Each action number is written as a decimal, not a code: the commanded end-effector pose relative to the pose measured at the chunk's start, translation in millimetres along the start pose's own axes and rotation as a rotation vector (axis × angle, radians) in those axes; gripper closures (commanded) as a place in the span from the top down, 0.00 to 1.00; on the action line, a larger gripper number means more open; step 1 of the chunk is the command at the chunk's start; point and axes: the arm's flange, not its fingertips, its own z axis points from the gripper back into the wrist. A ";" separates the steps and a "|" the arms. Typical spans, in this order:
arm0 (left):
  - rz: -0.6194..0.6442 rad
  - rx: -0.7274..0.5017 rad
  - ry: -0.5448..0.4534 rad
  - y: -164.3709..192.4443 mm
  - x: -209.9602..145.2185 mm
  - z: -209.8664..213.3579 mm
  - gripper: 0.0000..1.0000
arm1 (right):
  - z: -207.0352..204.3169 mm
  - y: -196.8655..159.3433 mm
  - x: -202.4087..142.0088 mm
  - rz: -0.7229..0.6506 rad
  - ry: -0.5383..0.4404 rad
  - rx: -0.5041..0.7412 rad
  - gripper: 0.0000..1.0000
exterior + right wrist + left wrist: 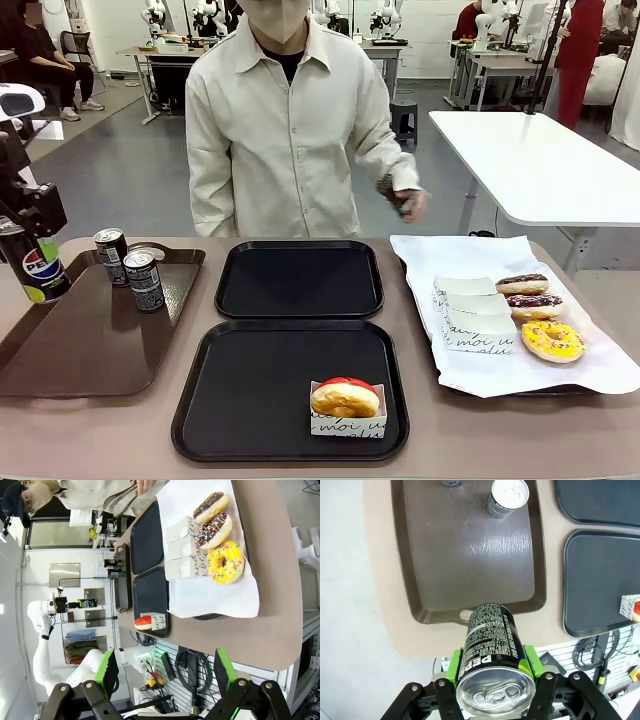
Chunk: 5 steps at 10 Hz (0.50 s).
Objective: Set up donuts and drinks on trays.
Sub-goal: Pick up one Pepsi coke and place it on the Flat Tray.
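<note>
- Drinks: one dark can (38, 268) is being clamped by its sides between the green pads of the left hand (492, 662), which is holding it up at the left edge of the brown tray (90, 340).
- Two more cans (110, 255) (144, 280) are standing upright, just beside each other, on the far part of the brown tray.
- A red-iced donut (346, 398) is sitting in a white printed box in the near right corner of the near black tray (215, 400); the far black tray (300, 285) is lying just behind it on the counter (100, 430).
- A chocolate donut (522, 284), a sprinkled chocolate donut (534, 305) and a yellow donut (552, 340) are lying in a row on white paper (600, 375) at the right, beside a row of white boxes (470, 310).
- The right hand (165, 672) is hanging released, its fingers spread wide and gripping nothing.
- A person (290, 130) is standing at the far side, holding dark tongs (120, 502).
</note>
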 end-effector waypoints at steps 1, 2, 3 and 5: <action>-0.004 0.000 0.011 -2.1 3.1 -2.7 0.00 | 1.2 -0.9 0.0 0.006 -0.008 0.022 1.00; -0.004 0.000 0.011 -2.1 3.1 -2.7 0.00 | 1.2 -0.9 0.0 0.006 -0.008 0.022 1.00; -0.001 0.001 0.009 -0.3 1.5 -3.2 0.59 | 1.2 -0.9 0.0 0.006 -0.008 0.022 1.00; -0.065 0.019 -0.060 -61.3 -13.5 -16.4 0.59 | 1.2 -0.9 0.0 0.006 -0.008 0.022 1.00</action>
